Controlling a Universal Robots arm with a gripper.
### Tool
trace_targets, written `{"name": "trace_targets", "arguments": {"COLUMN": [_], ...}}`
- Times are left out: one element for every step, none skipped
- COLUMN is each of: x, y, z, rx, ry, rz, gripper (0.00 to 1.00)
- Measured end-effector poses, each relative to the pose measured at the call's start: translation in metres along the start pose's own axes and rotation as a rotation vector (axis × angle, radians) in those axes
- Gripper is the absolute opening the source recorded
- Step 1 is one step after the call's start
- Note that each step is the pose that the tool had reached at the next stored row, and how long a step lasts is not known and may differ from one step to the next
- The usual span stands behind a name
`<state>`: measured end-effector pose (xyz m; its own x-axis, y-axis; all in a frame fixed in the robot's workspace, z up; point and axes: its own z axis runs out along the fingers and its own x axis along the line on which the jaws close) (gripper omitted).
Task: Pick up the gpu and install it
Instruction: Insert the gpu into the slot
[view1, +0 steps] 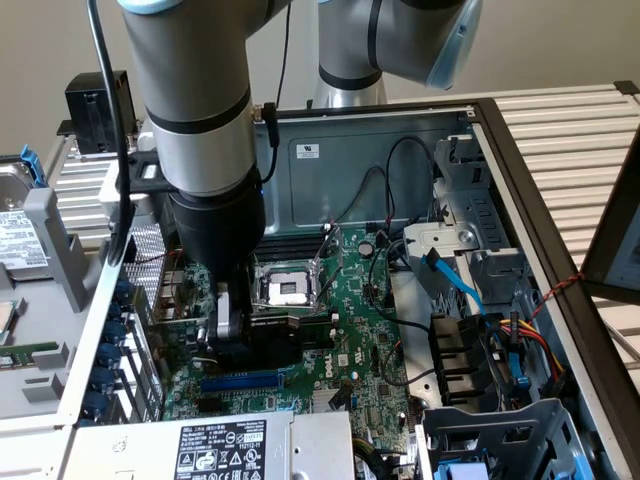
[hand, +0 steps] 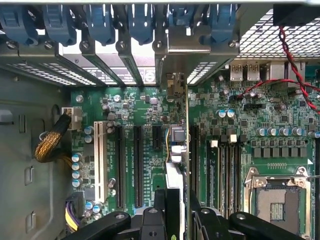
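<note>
The gpu (hand: 178, 137) shows edge-on in the wrist view, a thin card standing upright over the black expansion slots (hand: 137, 165) of the green motherboard (hand: 150, 107). Its silver bracket (hand: 173, 57) sits at the case's rear slot openings. My gripper (hand: 176, 200) is shut on the card's near end, with one black finger (hand: 160, 202) on each side of it. In the exterior view the gripper (view1: 226, 335) is low inside the open computer case, just above the motherboard (view1: 350, 340) and to the exterior view's left of the CPU socket (view1: 286, 290).
Blue slot latches (hand: 100, 22) line the case's rear wall. A yellow braided cable (hand: 50, 142) and red wires (hand: 292, 55) lie near the board. The power supply (view1: 215, 445), a drive cage (view1: 500, 435) and blue data cables (view1: 455, 280) crowd the case.
</note>
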<state>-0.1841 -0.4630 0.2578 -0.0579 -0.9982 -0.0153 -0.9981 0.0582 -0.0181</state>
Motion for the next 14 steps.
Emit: {"name": "trace_targets", "arguments": {"x": [0.0001,0.0003,0.0004,0.0004,0.0004,0.0004,0.0004,0.0004,0.0004,0.0004,0.0005,0.0004,0.0004,0.0004], "y": [0.0001,0.0001,0.0001,0.0002,0.0003,0.0004,0.0005,0.0006,0.0006,0.0007,0.0008,0.0011,0.0013,0.0013], "z": [0.0004,0.0009,0.0016,0.0016,0.0016,0.0017,0.0018,0.002,0.0025,0.0031,0.0031,0.0031,0.0032,0.0032], "rx": [-0.0001,-0.0002,-0.0001,-0.0003,-0.0003,-0.0002,-0.0001,-0.0001,0.0,0.0,-0.0003,-0.0007,-0.0009,-0.0012], "ry": [0.0002,0.0003,0.0002,0.0004,0.0,-0.0005,-0.0008,-0.0008,-0.001,-0.0009,-0.0005,-0.0005,-0.0007,-0.0008], "rz": [0.0,0.0,0.0,0.0,0.001,0.001,0.002,0.003,0.004,0.005,0.005,0.006,0.006,0.007], "gripper": [0.27,0.27,0.27,0.27,0.27,0.27,0.27,0.27,0.27,0.27,0.27,0.27,0.27,0.27]}}
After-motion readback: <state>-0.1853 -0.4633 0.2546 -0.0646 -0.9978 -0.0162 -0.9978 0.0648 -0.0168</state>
